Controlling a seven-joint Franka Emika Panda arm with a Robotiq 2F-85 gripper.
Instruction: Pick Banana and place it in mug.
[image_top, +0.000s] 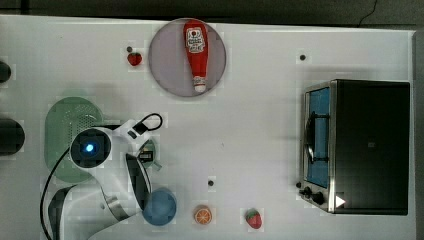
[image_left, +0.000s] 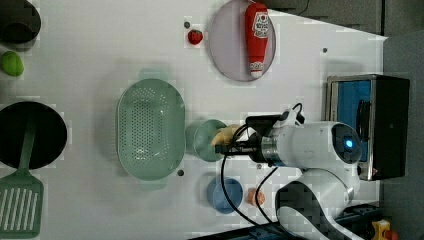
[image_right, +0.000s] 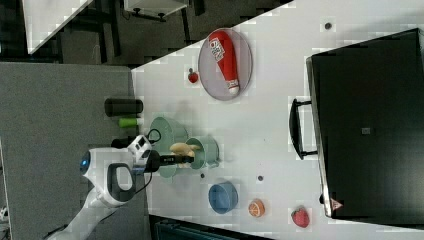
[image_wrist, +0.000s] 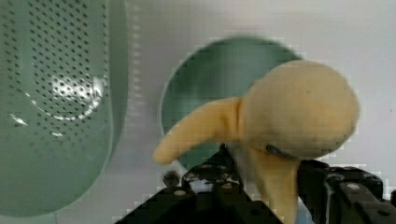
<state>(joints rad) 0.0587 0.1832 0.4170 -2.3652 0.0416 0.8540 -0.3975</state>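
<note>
Near edge: a blue bowl (image_top: 160, 206), an orange slice (image_top: 203, 215) and a strawberry (image_top: 254, 218) sit in a row along the table's (image_top: 260, 130) robot side, all apart from the work.
Gripper (image_left: 220, 146): poised over the mug, pointing down at it in the wrist view.
Fingers: part-way closed, with the banana's lower end between them. It looks held, though how firmly I cannot tell.
Banana (image_wrist: 294, 112): off the table, hanging right above the mug's opening. One curved tip juts across the rim in the wrist view.
Mug (image_left: 202, 140): upright, with nothing lying inside. It stands just beside the basket (image_left: 150, 129), on the left view's right of it.
Step in hand: my judgement is the carry is done and the drop is at hand.
Next move: it calls for opening the fingers fully with the banana centred. A slight lowering first would help, since the jutting tip could catch the rim and tip it out.
Far side: a ketchup bottle (image_top: 196, 50) lies on a round plate (image_top: 167, 70).
</note>
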